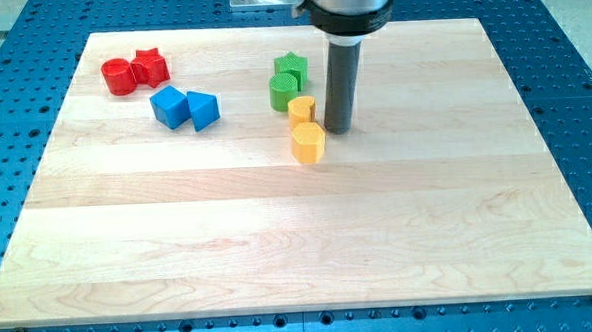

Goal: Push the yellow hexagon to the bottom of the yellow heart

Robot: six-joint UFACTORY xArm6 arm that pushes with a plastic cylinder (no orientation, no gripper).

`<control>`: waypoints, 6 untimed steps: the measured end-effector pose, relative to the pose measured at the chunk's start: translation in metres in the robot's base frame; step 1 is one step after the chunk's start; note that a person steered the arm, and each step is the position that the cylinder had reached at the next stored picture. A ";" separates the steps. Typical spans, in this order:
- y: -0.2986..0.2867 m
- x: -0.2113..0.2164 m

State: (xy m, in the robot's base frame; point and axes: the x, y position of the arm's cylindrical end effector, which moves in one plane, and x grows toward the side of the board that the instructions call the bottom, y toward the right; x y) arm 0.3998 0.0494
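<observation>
Pale wood makes up the table [279,237], which sits on a blue perforated base. My tip [338,130] stands just to the view's right of the yellow heart [302,109], and up and right of the yellow hexagon [308,142], which lies right below the heart, touching or nearly so. The end effector is a plain rod with nothing to open or close, and it holds nothing.

The hexagon already looks placed, so the main risk is my tip brushing either yellow block as it moves and spoiling the arrangement. A leftward push could make the heart clip the green cylinder [284,90], but not the green star [292,68] (they crowd it from above). No containers are present.
</observation>
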 end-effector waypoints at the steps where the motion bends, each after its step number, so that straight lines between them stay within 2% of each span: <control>1: -0.012 -0.006; 2: -0.015 -0.013; 3: 0.026 0.023; 4: 0.022 0.056; 6: -0.050 0.054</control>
